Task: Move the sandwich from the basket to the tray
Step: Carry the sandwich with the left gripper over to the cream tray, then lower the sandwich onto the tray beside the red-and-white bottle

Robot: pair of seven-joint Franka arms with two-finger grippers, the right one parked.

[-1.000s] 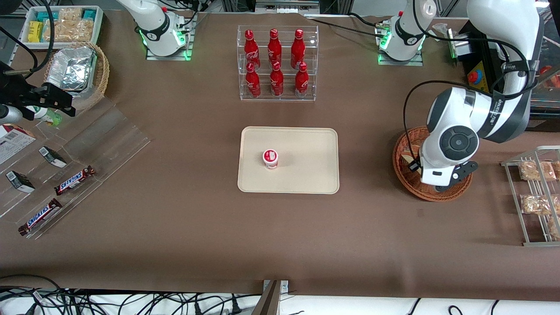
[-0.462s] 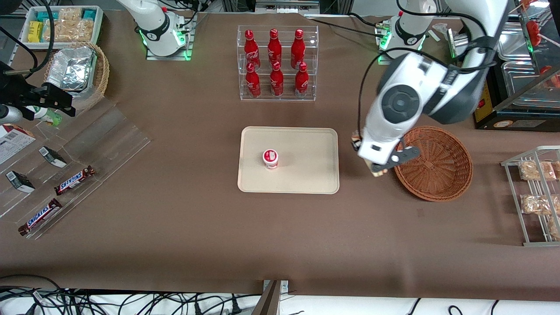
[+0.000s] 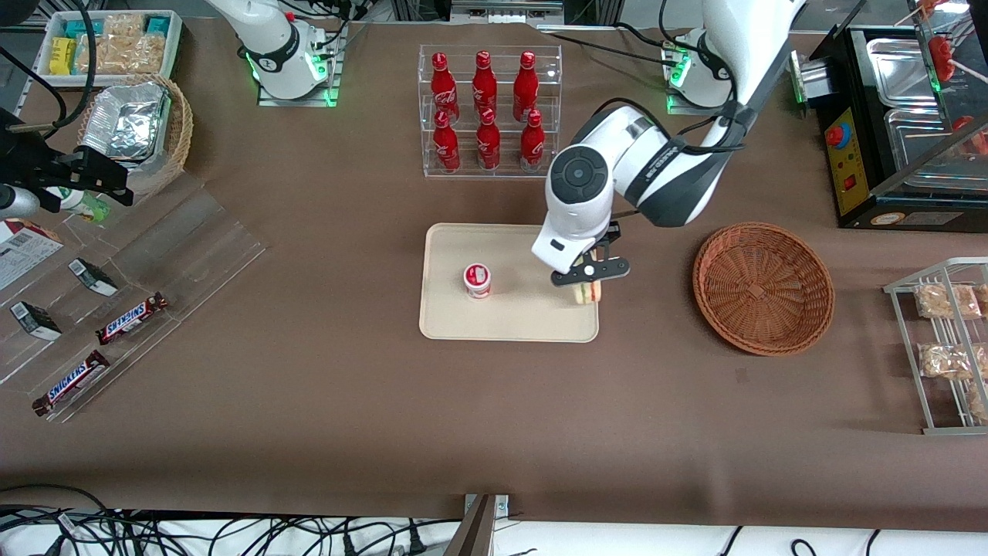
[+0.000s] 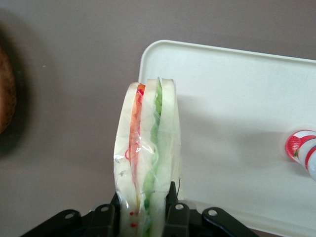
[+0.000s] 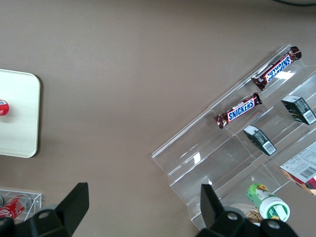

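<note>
My left gripper (image 3: 587,284) is shut on the sandwich (image 3: 587,293), a clear-wrapped white-bread wedge with red and green filling. It hangs over the tray's (image 3: 509,324) edge nearest the basket (image 3: 762,287). That round reddish-brown wicker basket has nothing in it and stands toward the working arm's end of the table. In the left wrist view the sandwich (image 4: 148,148) stands on edge, pinched between the black fingers (image 4: 174,210) of the gripper (image 4: 143,210). Below it are a rounded corner of the cream tray (image 4: 237,123) and bare brown table, and a sliver of the basket (image 4: 4,94) shows.
A small red-and-white cup (image 3: 477,279) stands on the tray. A clear rack of red bottles (image 3: 488,112) is farther from the camera. A wire rack of bagged snacks (image 3: 945,340) lies past the basket; an acrylic display with Snickers bars (image 3: 131,318) lies toward the parked arm's end.
The gripper lifted the sandwich out of the basket and carried it across the table to the tray's near-basket edge. The basket now shows bare.
</note>
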